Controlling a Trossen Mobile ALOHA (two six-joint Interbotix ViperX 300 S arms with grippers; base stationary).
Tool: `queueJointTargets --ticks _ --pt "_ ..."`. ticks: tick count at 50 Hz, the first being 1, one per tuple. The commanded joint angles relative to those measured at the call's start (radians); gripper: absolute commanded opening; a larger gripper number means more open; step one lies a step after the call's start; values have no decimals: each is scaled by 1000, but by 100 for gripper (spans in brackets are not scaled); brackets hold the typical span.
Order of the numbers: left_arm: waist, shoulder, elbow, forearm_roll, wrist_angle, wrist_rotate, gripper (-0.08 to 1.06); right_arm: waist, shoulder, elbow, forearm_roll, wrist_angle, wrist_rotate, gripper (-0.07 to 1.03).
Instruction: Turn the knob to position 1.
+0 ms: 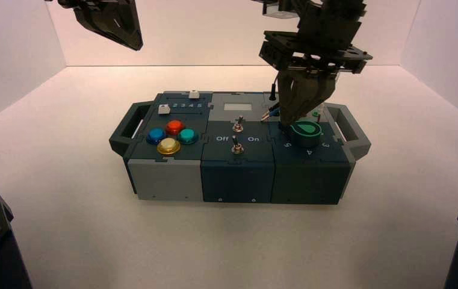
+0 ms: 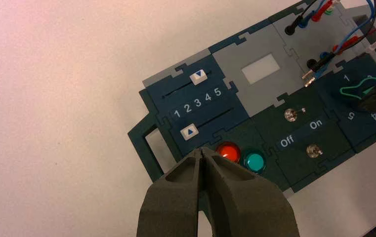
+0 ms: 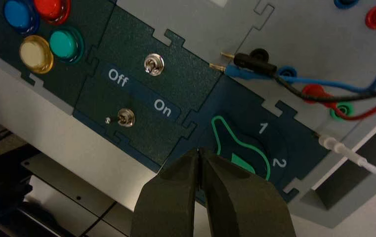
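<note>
Knob [image 3: 243,145] at the box's [image 1: 237,180] four o'clock, pointer between 5 and 1: turning step, apparently needing slight clockwise rotation. Right gripper [image 3: 199,151], pressed together, above knob; left gripper [image 2: 200,151], likewise, aloft toward eleven.

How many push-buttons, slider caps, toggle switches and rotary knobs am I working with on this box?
Push-buttons: 4 (red, blue, green, yellow)
White slider caps: 2
Toggle switches: 2
Rotary knob: 1
Total: 9
</note>
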Motion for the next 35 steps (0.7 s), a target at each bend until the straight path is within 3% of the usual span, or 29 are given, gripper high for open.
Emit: queueJointTargets --ticks 1,35 --pt "-2 -3 -32 -2 -3 2 -3 8 5 -34 3 -5 -2 -2" --pt "-3 -3 -40 3 17 6 -3 3 78 -78 -21 -11 -2 -2"
